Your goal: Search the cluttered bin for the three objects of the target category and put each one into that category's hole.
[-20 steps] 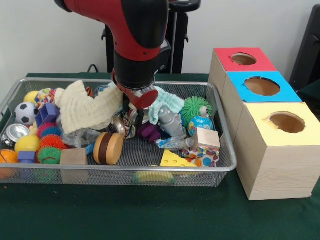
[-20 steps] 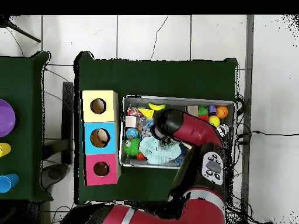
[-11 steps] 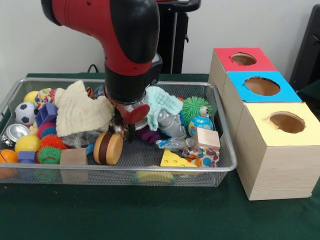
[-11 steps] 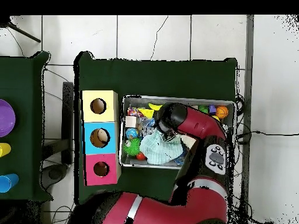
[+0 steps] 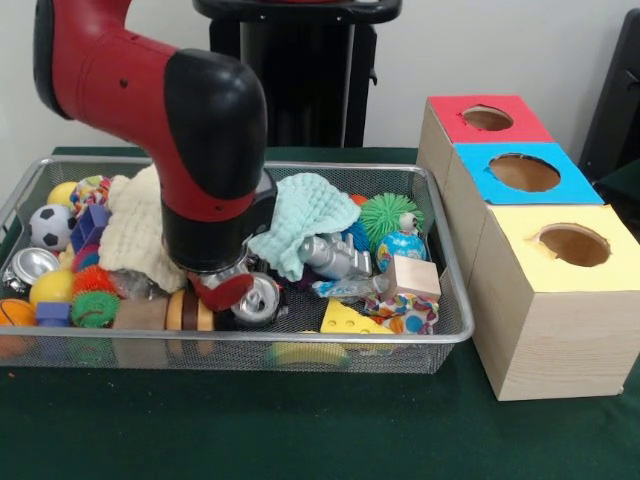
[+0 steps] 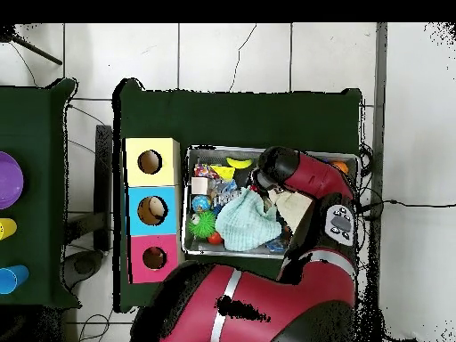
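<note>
The end effector (image 5: 232, 297) sits low in the wire mesh bin (image 5: 440, 268), against a crushed silver can (image 5: 258, 298); whether it grips, I cannot tell.

Front camera sits close across the table; overhead looks straight down (both share the bin (image 5: 440, 335) (image 6: 190, 157)).

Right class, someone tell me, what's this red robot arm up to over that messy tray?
The arm's end effector is down in the wire bin among toys and cloths, right beside a crushed can. Whether it grips anything cannot be told. The red box, blue box and yellow box wait alongside.
</note>
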Robot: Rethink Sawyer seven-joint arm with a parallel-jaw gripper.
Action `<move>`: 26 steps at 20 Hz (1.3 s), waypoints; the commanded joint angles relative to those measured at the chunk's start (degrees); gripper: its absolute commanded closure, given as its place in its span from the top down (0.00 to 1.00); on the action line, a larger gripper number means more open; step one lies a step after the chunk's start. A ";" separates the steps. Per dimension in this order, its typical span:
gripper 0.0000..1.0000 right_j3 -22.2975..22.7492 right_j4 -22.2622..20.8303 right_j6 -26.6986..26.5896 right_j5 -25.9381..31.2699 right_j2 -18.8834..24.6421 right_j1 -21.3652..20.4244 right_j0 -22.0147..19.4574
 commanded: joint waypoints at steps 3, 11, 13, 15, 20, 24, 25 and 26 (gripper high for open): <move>1.00 -8.02 -0.98 1.57 4.04 4.18 3.68 -1.36; 1.00 -5.22 -1.16 1.29 1.32 5.14 2.83 -1.75; 1.00 -4.73 -1.23 0.67 0.53 5.56 2.49 -2.22; 1.00 -4.75 -1.38 0.31 1.90 5.11 1.25 -2.10; 1.00 -4.66 -0.46 1.08 8.46 4.23 -2.42 -1.08; 1.00 -3.68 0.84 2.95 11.14 4.44 -4.45 -0.36; 1.00 -3.37 1.24 3.34 11.68 4.67 -4.94 -0.31; 1.00 -3.29 1.45 3.78 12.14 4.66 -5.23 -0.17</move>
